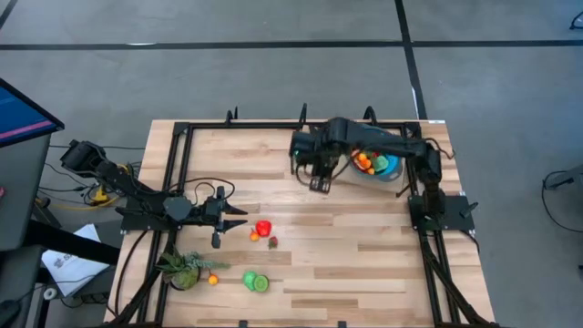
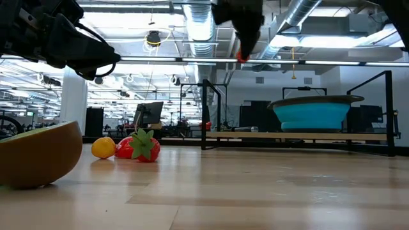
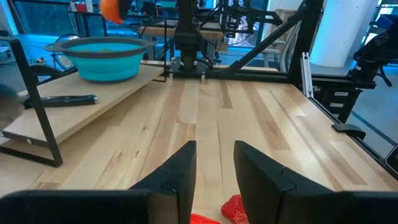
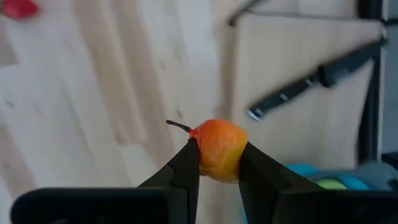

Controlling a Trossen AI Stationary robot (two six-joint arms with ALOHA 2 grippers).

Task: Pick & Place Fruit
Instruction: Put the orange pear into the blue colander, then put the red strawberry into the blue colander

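My right gripper (image 1: 319,182) hangs high over the table's far middle, left of the blue bowl (image 1: 383,167), shut on a small orange-red fruit with a dark stem (image 4: 217,146); the low view shows that fruit (image 2: 241,57) well above the table. The bowl holds several fruits. My left gripper (image 1: 235,211) is open, well above the table's left middle, fingers pointing toward the right edge. A red fruit (image 1: 263,228), a small orange one (image 1: 254,236) and a strawberry (image 1: 272,241) lie just beyond it. A green fruit (image 1: 255,282) and an orange one (image 1: 213,280) lie nearer the front. My right gripper pinches the orange-red fruit by its two sides (image 4: 239,152) between the fingertips (image 4: 189,158), coming from above and pointing down. The fruit is lifted clear of the table, its stem (image 4: 177,126) sticking out sideways past the fingers.
The bowl (image 2: 313,112) stands on a raised wooden board (image 3: 93,106) by the right arm's base, with a black-handled knife (image 4: 311,81) lying beside it. A spiky green plant (image 1: 182,269) lies at the near left. A black frame (image 1: 173,173) borders the table.
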